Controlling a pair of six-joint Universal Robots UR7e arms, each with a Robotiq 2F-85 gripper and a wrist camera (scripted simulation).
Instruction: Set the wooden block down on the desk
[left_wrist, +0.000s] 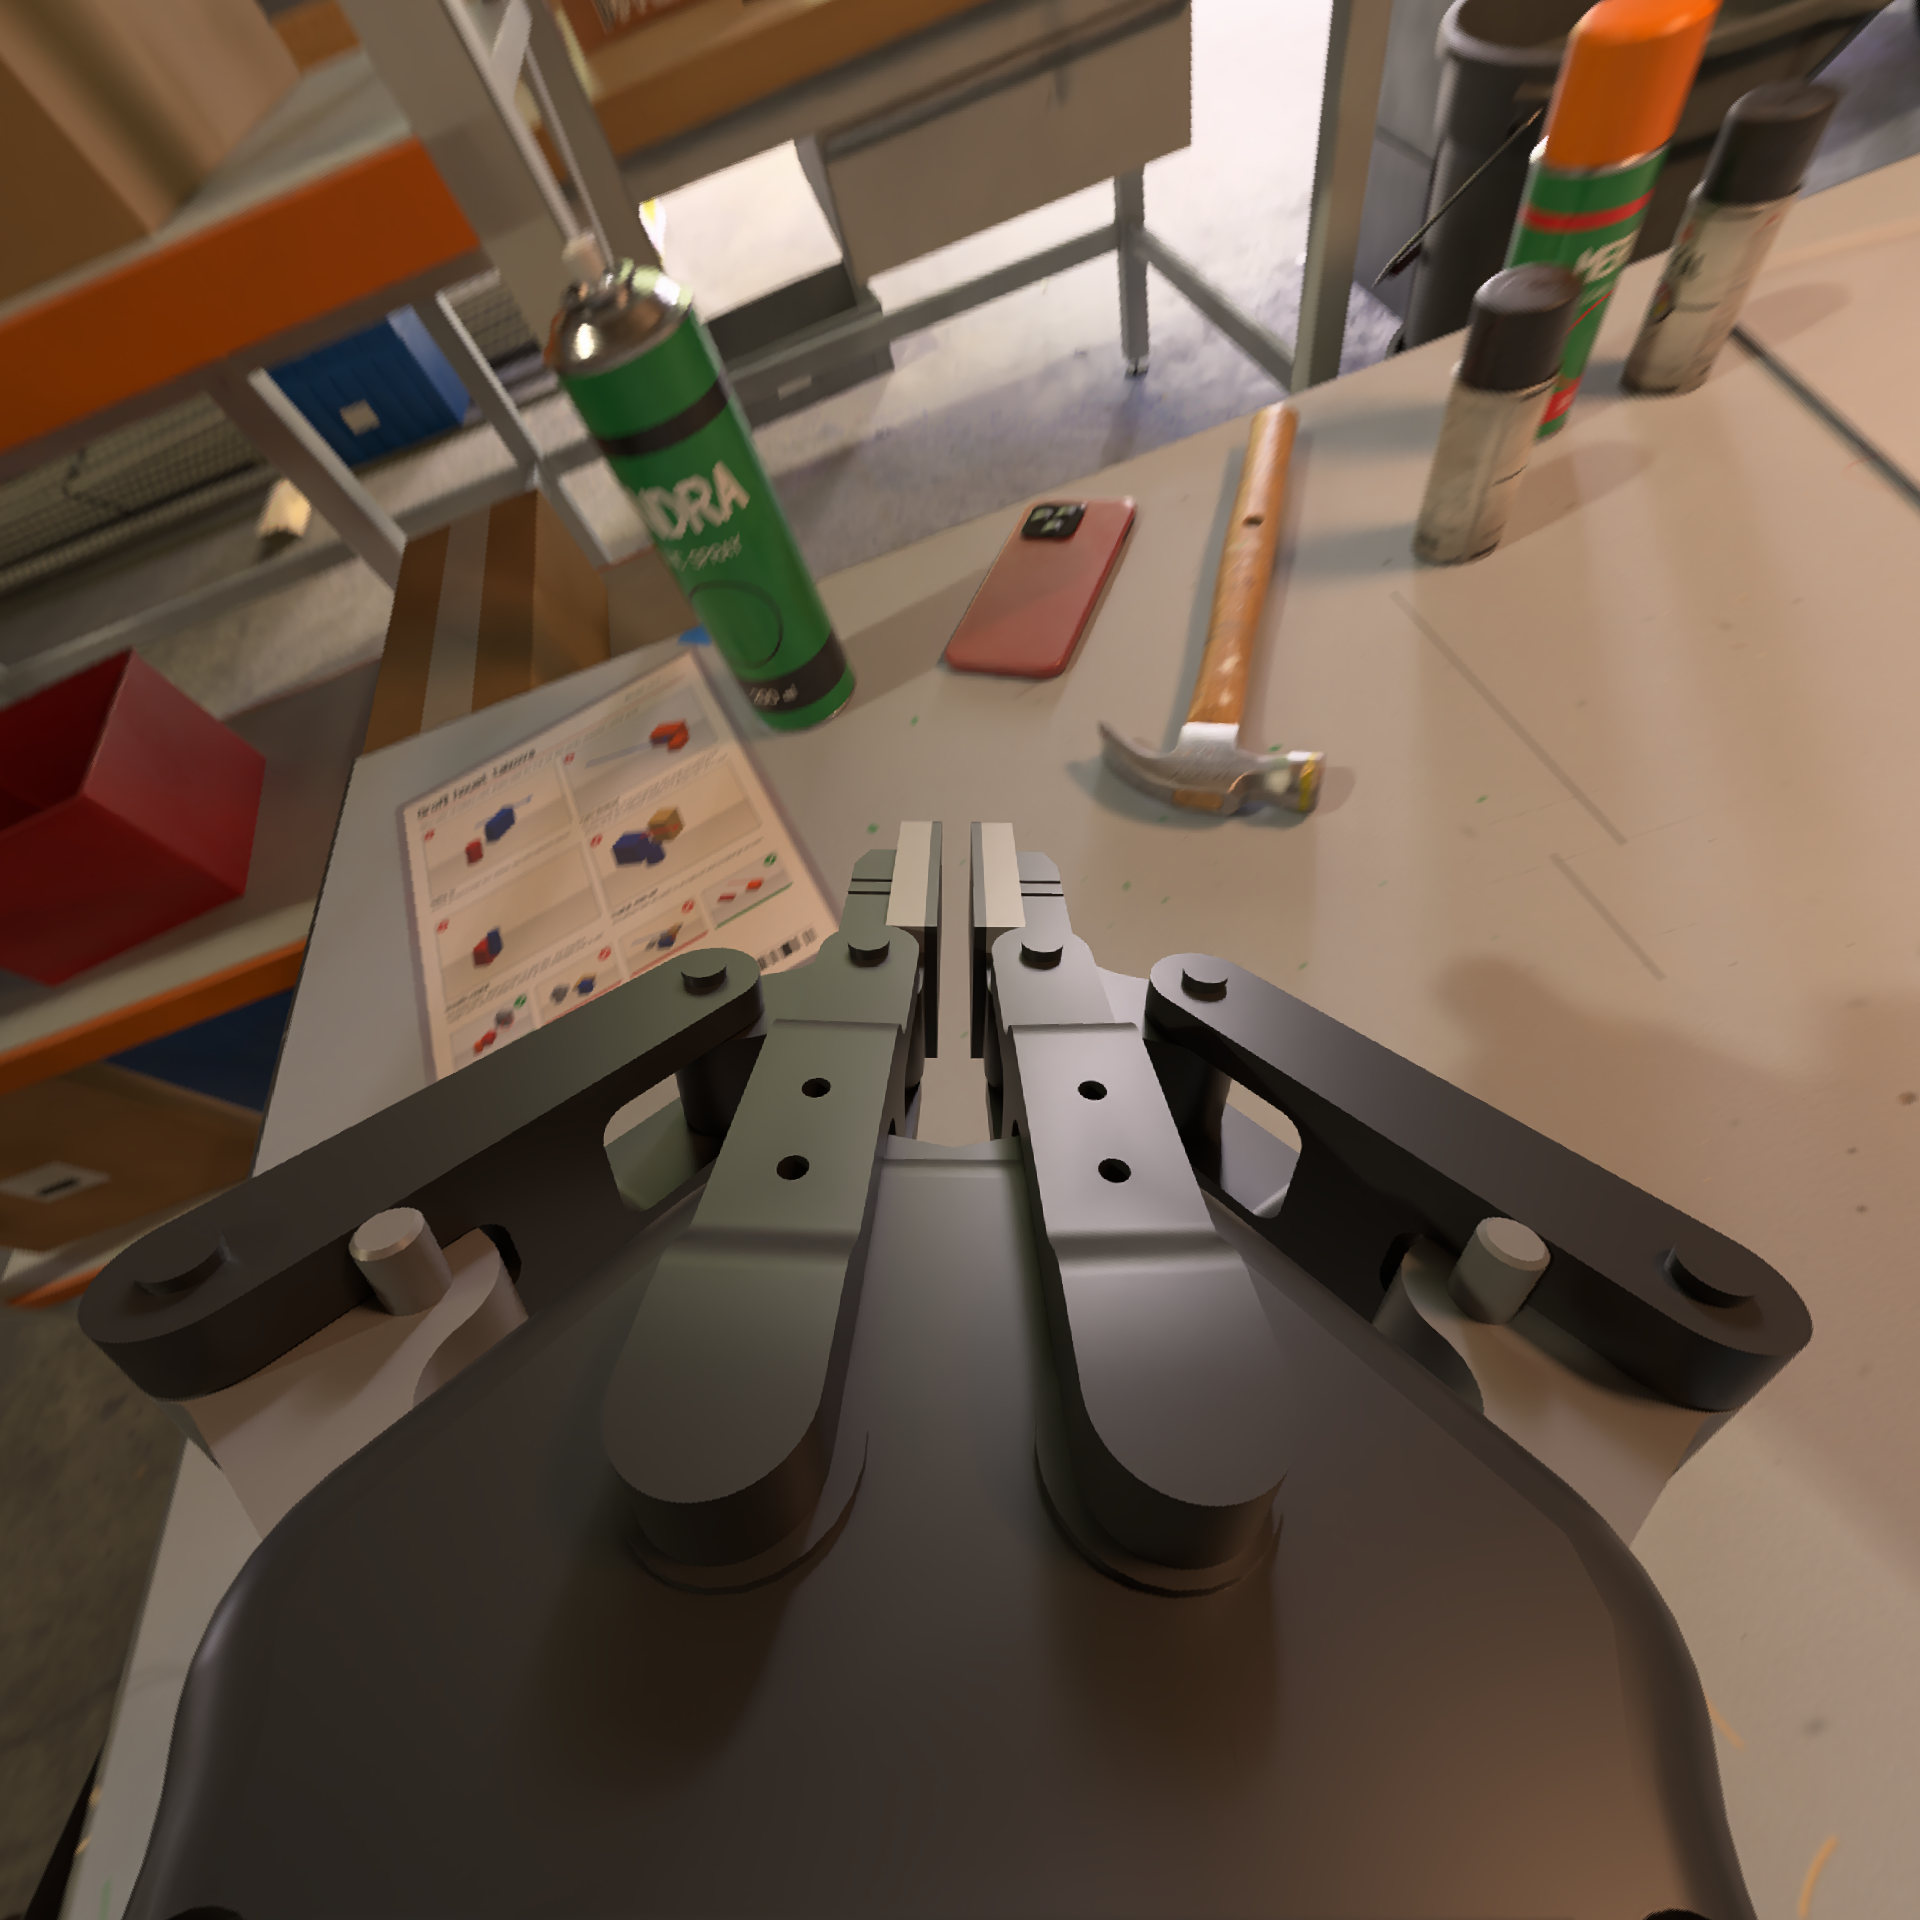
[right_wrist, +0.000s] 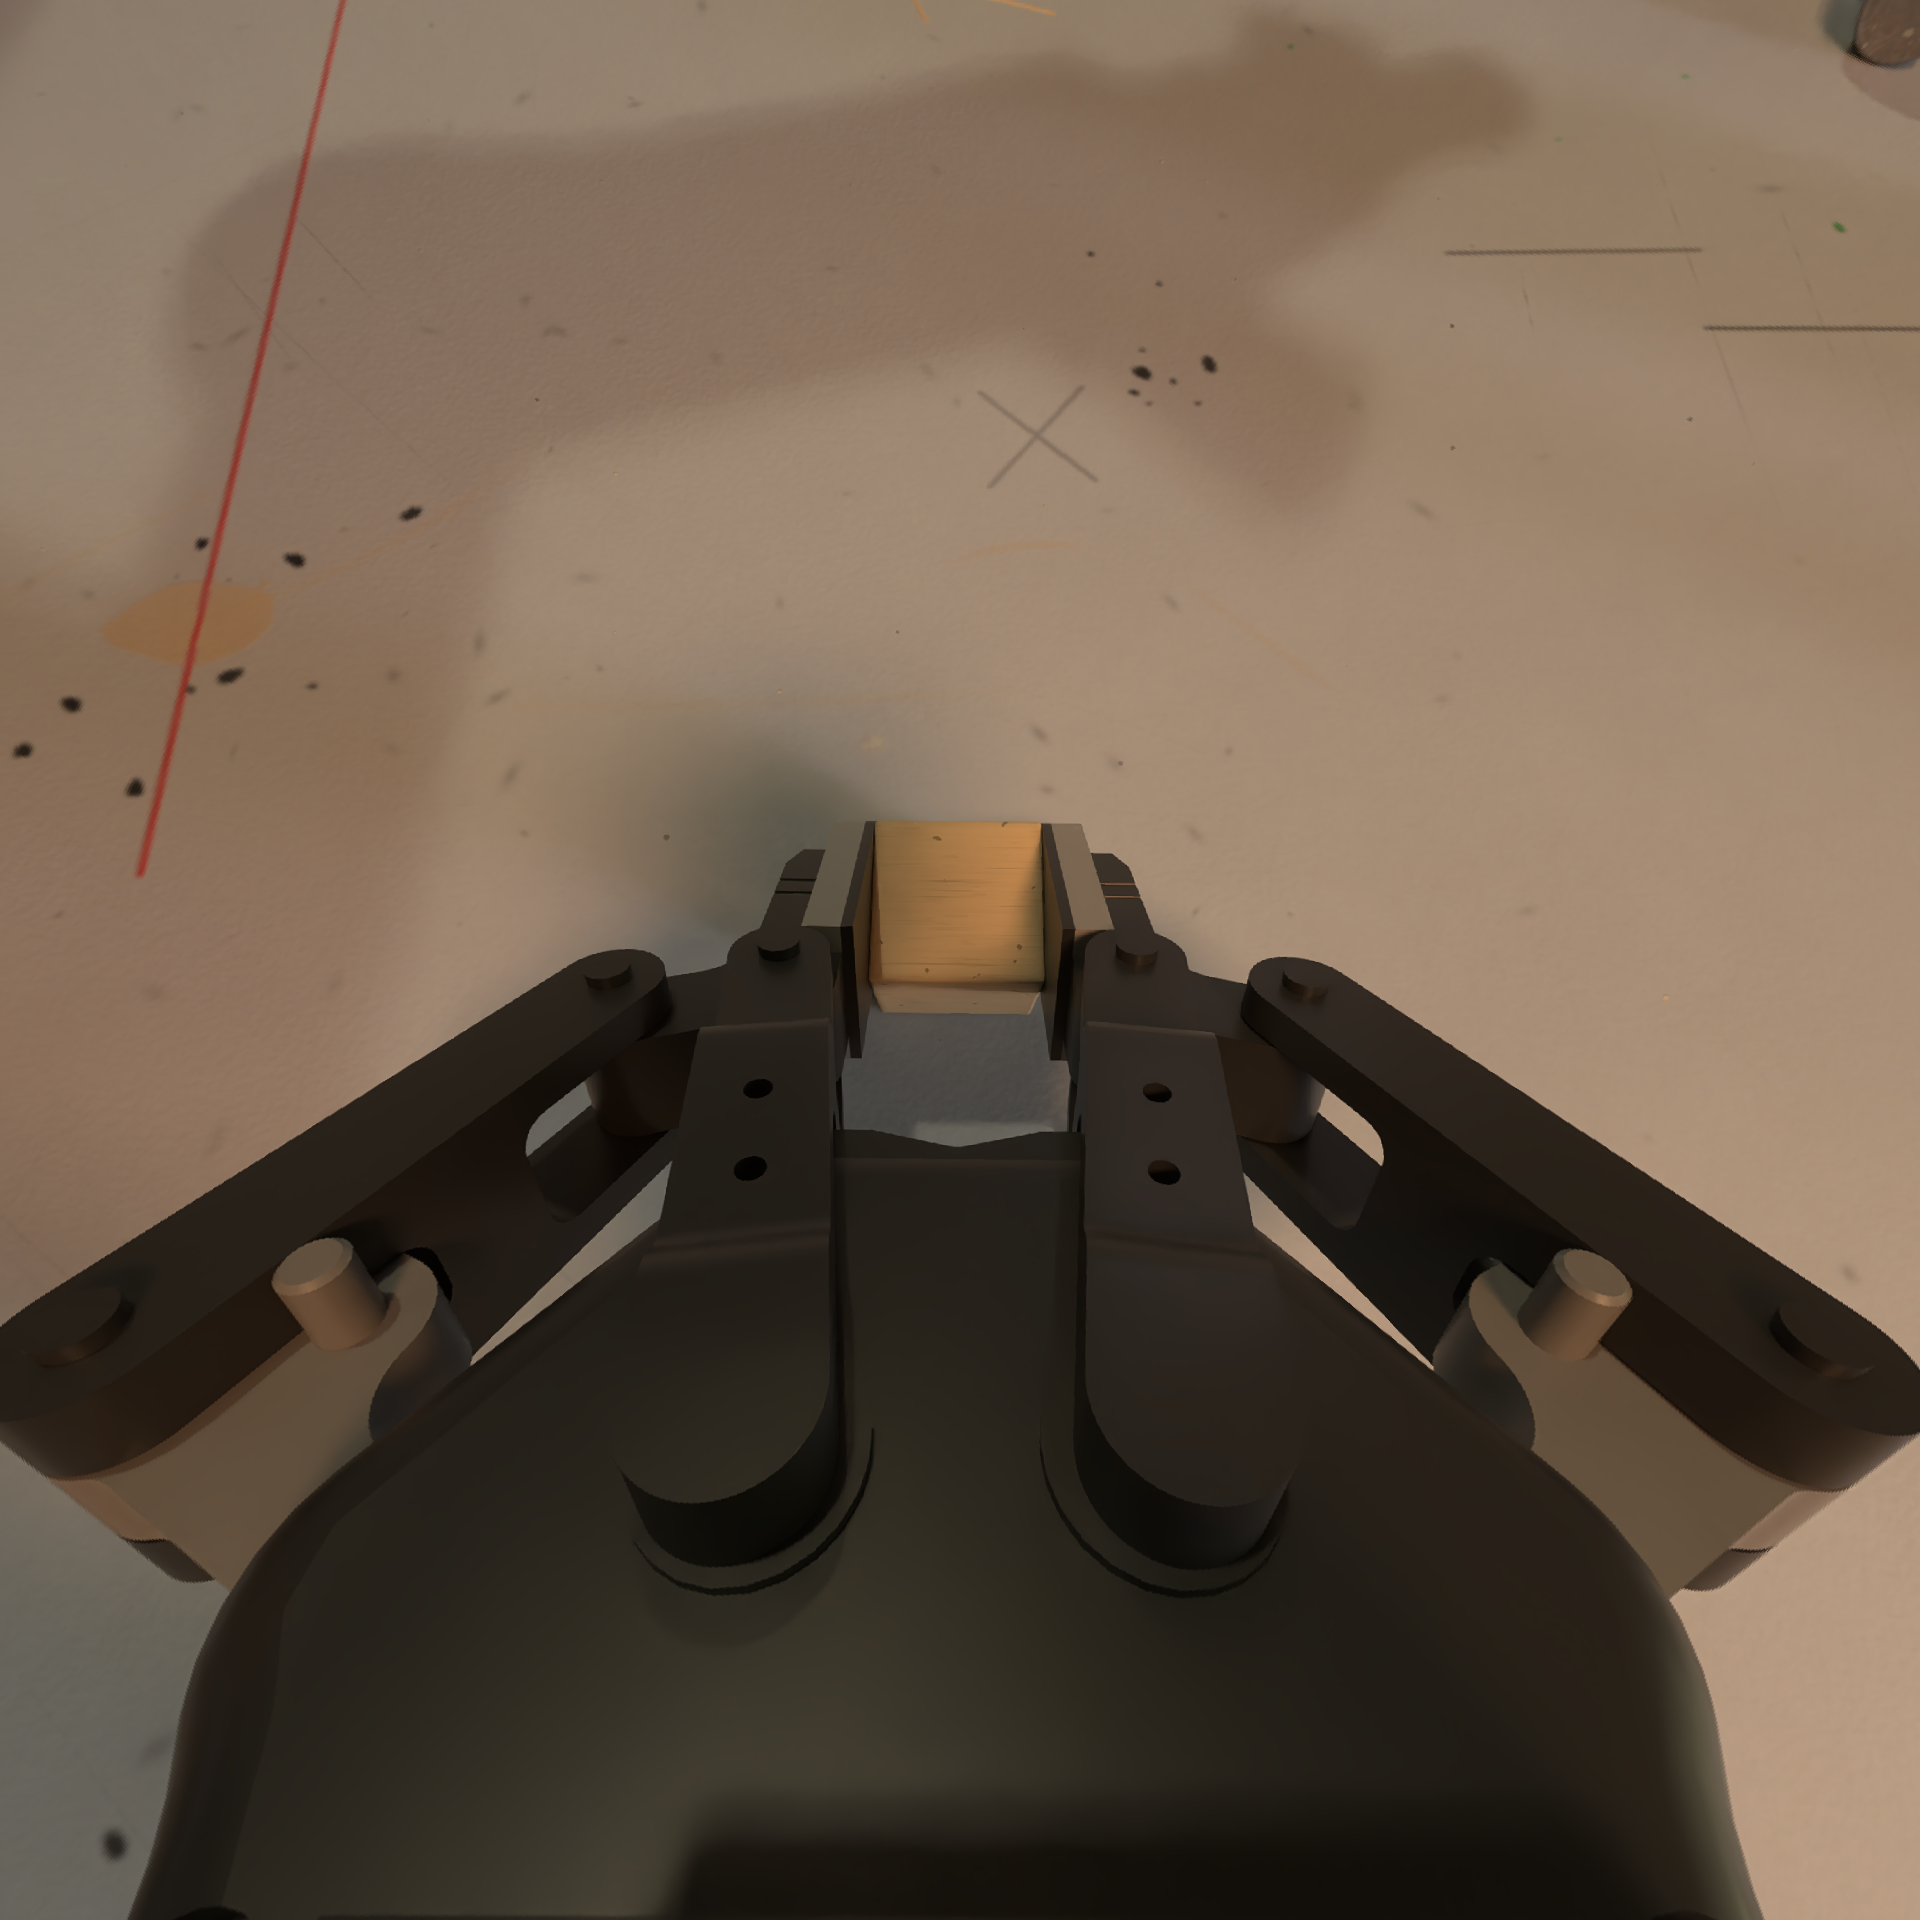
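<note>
In the right wrist view, my right gripper (right_wrist: 958, 847) is shut on a small light wooden block (right_wrist: 956, 904), which sits between the two pads. It points down at the pale desk top (right_wrist: 1351, 727), with a dark shadow just beyond the block; I cannot tell whether the block touches the desk. In the left wrist view, my left gripper (left_wrist: 956, 844) is shut and empty, its pads nearly touching, held above the desk (left_wrist: 1507, 831). The block does not show in that view.
Beyond the left gripper lie a hammer (left_wrist: 1231, 665), a pink phone (left_wrist: 1044, 587) and an instruction sheet (left_wrist: 603, 883); a green spray can (left_wrist: 707, 509) stands by them. Three more spray cans (left_wrist: 1496, 416) stand at the far right. A pencilled cross (right_wrist: 1037, 436) and a red line (right_wrist: 239, 447) mark the desk.
</note>
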